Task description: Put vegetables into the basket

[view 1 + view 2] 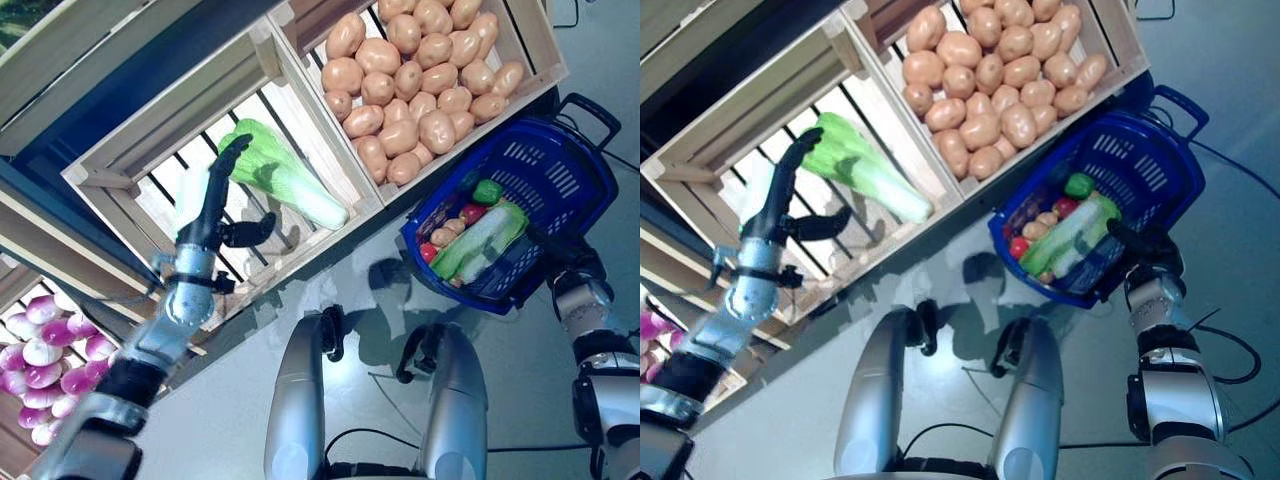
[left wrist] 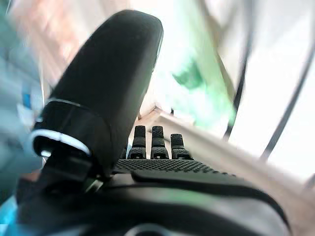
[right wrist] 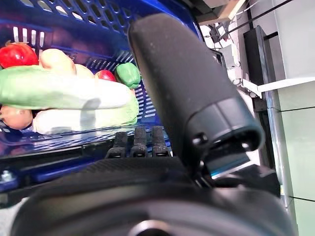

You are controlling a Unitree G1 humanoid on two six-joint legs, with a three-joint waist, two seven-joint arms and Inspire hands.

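Left hand [image 1: 215, 215], fingers straight and spread, reaching into the slatted crate [image 1: 120, 150] just beside a lone cabbage [image 1: 285, 172]; right hand [image 1: 1143, 250] open at the blue basket [image 1: 560, 175], which holds two cabbages [image 3: 64, 93] with smaller vegetables.

The cabbage [image 2: 202, 93] is blurred past the left robot hand [image 2: 147, 162].

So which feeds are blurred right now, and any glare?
Left wrist view: heavily smeared, the cabbage only a green blur past the left hand. Right wrist view: sharp on the basket. Eye views: clear, floor glossy with reflections.
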